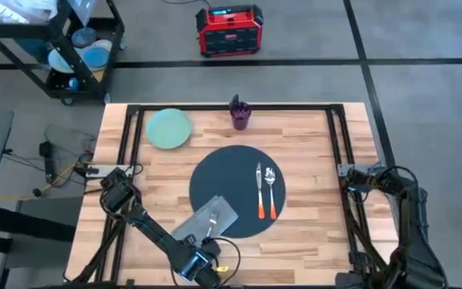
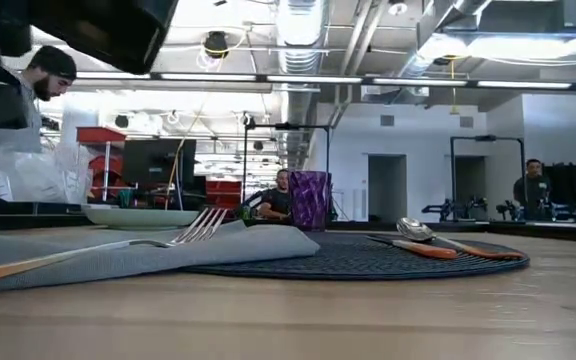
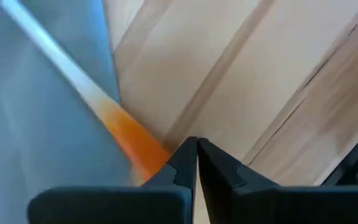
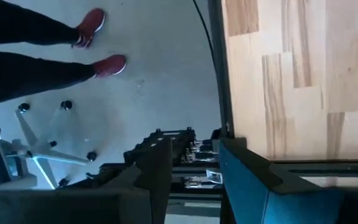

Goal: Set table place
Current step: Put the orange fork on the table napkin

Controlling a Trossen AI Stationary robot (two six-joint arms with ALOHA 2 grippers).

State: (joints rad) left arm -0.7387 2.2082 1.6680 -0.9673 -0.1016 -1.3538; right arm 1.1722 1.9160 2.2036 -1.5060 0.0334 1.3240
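Note:
The round dark grey place mat (image 1: 235,172) lies mid-table on the wooden table (image 1: 311,136). A knife (image 1: 258,193) and a spoon (image 1: 271,191), both orange-handled, lie side by side on its right half. A grey napkin (image 1: 207,218) overlaps the mat's near left rim, with a fork (image 3: 55,53) lying on it. My left gripper (image 3: 196,149) is shut at the fork's orange handle end, near the table's front edge. My right gripper (image 4: 194,165) stands open over the table's right edge, with nothing between its fingers. My left gripper's shut fingers (image 3: 182,165) come from above at the free end of the fork's orange handle (image 3: 132,140). One finger covers the handle's tip, so I cannot tell whether it touches. The fork lies flat, its handle end past the napkin's edge on the wood.
A pale green plate (image 1: 169,128) sits at the far left of the table, and a purple cup (image 1: 240,114) at the far middle. Bare wood lies right of the mat. A black cart (image 1: 62,48) and a red box (image 1: 228,30) stand on the floor beyond. People show in the room behind.

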